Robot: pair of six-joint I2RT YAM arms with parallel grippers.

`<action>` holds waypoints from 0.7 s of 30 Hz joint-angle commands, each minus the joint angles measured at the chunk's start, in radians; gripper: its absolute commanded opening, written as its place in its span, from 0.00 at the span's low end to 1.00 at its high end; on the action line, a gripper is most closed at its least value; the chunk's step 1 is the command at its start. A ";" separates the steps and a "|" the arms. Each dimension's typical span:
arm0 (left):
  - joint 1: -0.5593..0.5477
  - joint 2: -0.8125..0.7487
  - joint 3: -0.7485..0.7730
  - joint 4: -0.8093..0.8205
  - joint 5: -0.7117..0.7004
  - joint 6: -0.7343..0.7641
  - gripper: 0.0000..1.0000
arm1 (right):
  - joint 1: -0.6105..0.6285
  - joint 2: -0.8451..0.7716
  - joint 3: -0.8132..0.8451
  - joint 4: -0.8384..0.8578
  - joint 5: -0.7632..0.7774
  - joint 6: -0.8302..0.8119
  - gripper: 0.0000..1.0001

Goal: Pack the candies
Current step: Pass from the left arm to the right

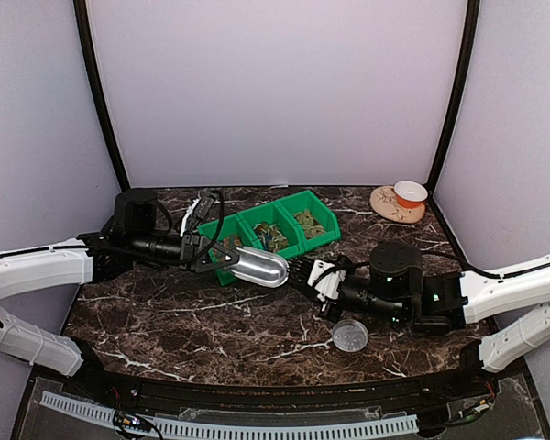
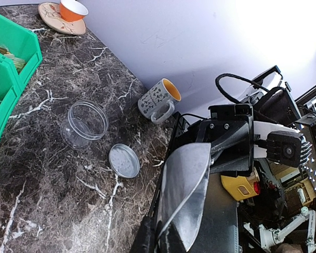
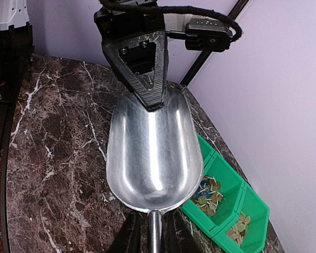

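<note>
An empty metal scoop (image 1: pixel 259 267) hangs level over the table in front of the green bins (image 1: pixel 322 240). My left gripper (image 1: pixel 213 256) is shut on the scoop's front rim; its black fingers (image 2: pixel 147 232) pinch the thin metal (image 2: pixel 185 190). My right gripper (image 1: pixel 300 272) is at the scoop's handle (image 3: pixel 154 232), one finger close on each side; whether they clamp it does not show. The candies (image 3: pixel 208 191) lie in the bins, small wrapped pieces in mixed colours, with more in the bin beside it (image 3: pixel 237 226).
A clear round jar (image 2: pixel 84 124) stands open on the marble, with its grey lid (image 2: pixel 124 161) (image 1: pixel 350 335) lying beside it. A grey mug (image 2: pixel 159 100) with an orange inside stands near the wall. An orange cup on a saucer (image 1: pixel 400 201) sits at the back right.
</note>
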 commanded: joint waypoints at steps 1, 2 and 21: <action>-0.010 0.010 -0.021 0.033 0.002 0.010 0.00 | 0.000 -0.022 0.019 0.092 -0.019 0.012 0.18; -0.010 0.012 -0.022 0.032 0.002 0.010 0.00 | 0.000 -0.022 0.018 0.094 -0.020 0.013 0.19; -0.010 0.004 -0.038 0.052 -0.009 -0.002 0.00 | 0.002 -0.016 0.015 0.071 -0.009 0.019 0.19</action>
